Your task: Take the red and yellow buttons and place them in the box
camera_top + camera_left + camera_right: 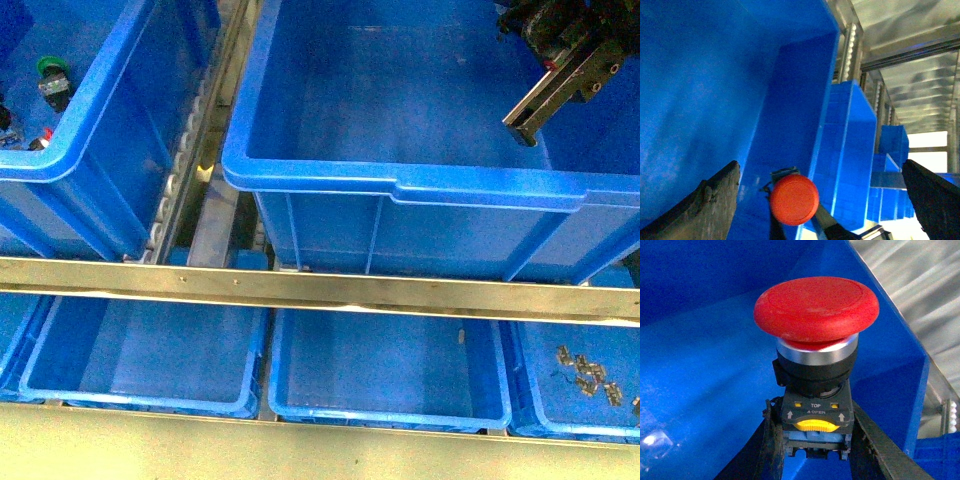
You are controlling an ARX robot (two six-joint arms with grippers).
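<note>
1. Now the right jaws clamp the red button (816, 315) by its dark body.
2. They hang over the far right of the big blue box (400, 185).
3. The left jaws stand wide apart.

Right gripper (525, 126): blk body w/ screw holes, long flat blk fingers, pale-edged.

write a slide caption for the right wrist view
Right gripper holding the red button by its dark block body, blue walls of the box behind it.
</note>
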